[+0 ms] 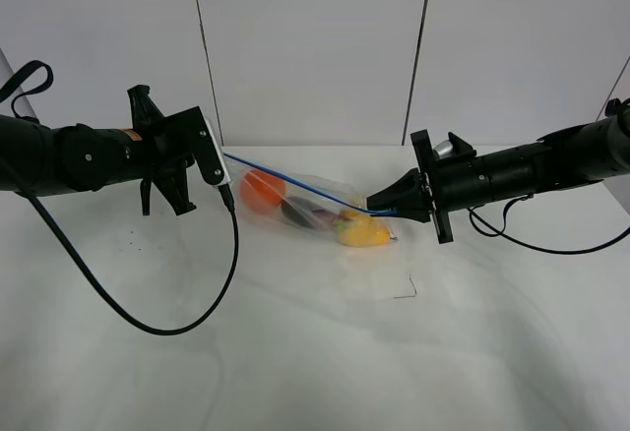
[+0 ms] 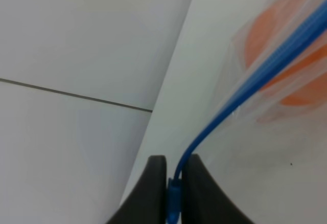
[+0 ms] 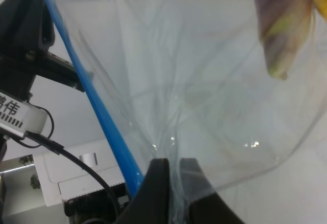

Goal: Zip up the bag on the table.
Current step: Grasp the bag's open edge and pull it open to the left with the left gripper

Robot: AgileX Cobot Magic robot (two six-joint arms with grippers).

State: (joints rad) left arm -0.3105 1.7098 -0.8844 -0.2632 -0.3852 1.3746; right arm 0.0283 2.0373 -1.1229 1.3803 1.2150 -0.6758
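Bag [image 1: 315, 210]: at rear middle of surface [image 1: 295, 352], strung taut.
Left pincer [image 2: 173, 169]: clamped on blue zipper strip [image 2: 265, 70] end.
Right pincer [image 3: 173, 165]: clamped on opposite corner.
Progress: seemingly zipped fully; release remaining.

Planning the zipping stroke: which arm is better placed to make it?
Probably left: the left gripper is shut on the blue zipper strip itself; the right gripper pinches clear plastic of the bag beside it.

The big white table [image 1: 315, 382] had a black cable [image 1: 157, 333] curling over its left part, a few tiny dark specks [image 1: 128, 245] close by, and the clear bag [image 1: 315, 216] sagging down onto its middle.
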